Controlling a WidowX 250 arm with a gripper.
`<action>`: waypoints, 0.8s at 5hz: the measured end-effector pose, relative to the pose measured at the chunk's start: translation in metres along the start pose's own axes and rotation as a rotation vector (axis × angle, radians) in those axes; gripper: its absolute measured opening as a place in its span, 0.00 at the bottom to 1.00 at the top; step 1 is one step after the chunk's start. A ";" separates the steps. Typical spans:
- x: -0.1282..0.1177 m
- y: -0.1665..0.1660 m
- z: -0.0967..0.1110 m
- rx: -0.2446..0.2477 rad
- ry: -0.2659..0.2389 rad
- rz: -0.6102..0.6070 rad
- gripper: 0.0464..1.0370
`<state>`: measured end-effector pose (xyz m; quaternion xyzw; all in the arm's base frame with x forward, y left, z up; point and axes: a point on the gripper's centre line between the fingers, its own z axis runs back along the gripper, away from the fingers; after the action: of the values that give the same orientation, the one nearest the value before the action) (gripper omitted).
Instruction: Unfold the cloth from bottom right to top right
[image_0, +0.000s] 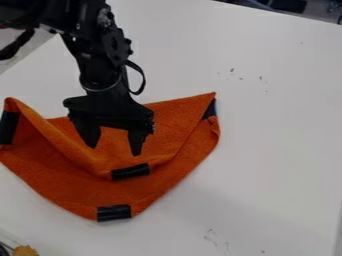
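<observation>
Fingers (137, 141) spread, nothing pinched, over the orange cloth (67, 182) on the bench (280, 125). Upper taped corner (130, 171) sits folded down, short of the bottom taped corner (113, 212). Unfold not done, I'd say; grip, lift, lay-out all left.

We see our black WidowX 250 arm (101, 55) come in from the upper left of the camera view and bend downward. Its wrist (101, 80) hangs nearly upright, a thin black cable (141, 80) looping out on the view's right side. Below, our two-finger gripper (114, 151) points down, fingers (137, 140) parted with a gap between the tips.
</observation>
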<state>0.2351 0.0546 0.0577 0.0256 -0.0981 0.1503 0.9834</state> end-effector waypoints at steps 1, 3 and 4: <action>0.001 -0.001 -0.010 -0.017 0.018 0.014 0.96; 0.003 0.003 -0.029 -0.052 0.050 0.041 0.96; -0.014 0.007 -0.037 -0.061 0.074 0.102 0.96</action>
<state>0.2271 0.0601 0.0184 -0.0151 -0.0673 0.1982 0.9777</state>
